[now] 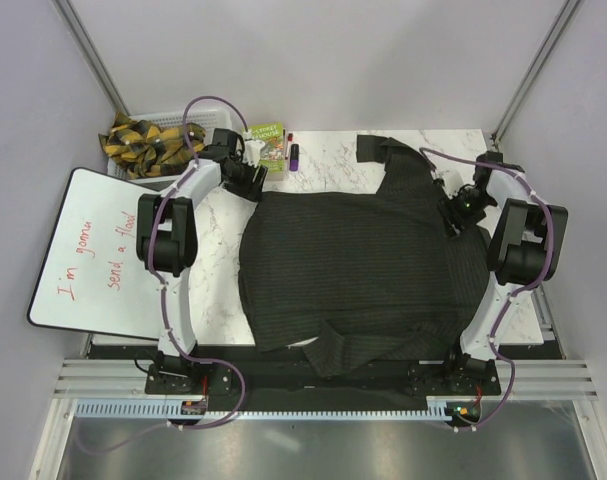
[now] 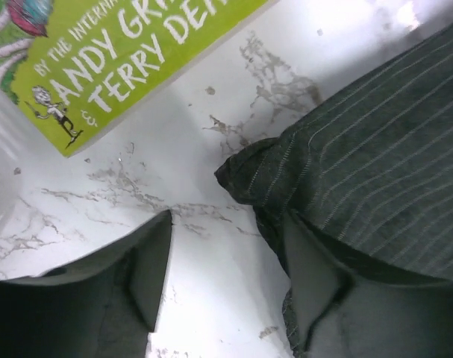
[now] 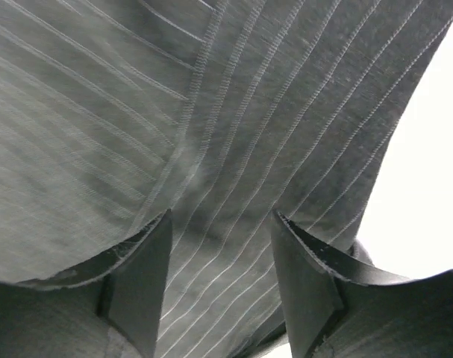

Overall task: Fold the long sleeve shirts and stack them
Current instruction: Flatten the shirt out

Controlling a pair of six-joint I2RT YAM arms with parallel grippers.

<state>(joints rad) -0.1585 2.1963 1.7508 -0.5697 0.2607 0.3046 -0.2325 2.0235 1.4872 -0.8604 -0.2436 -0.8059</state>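
Dark striped shirt lay spread across the marble table.

I saw the shirt covering most of the table, one sleeve lying across its near hem and the other reaching toward the far edge. A whiteboard with red writing sat at the left, a basket stood behind it, and a green book lay just beyond the shirt's far left corner. My left gripper stood wide open over bare table, that corner against one finger. My right gripper was spread wide against the cloth near the far right shoulder, striped fabric spanning between its fingers.
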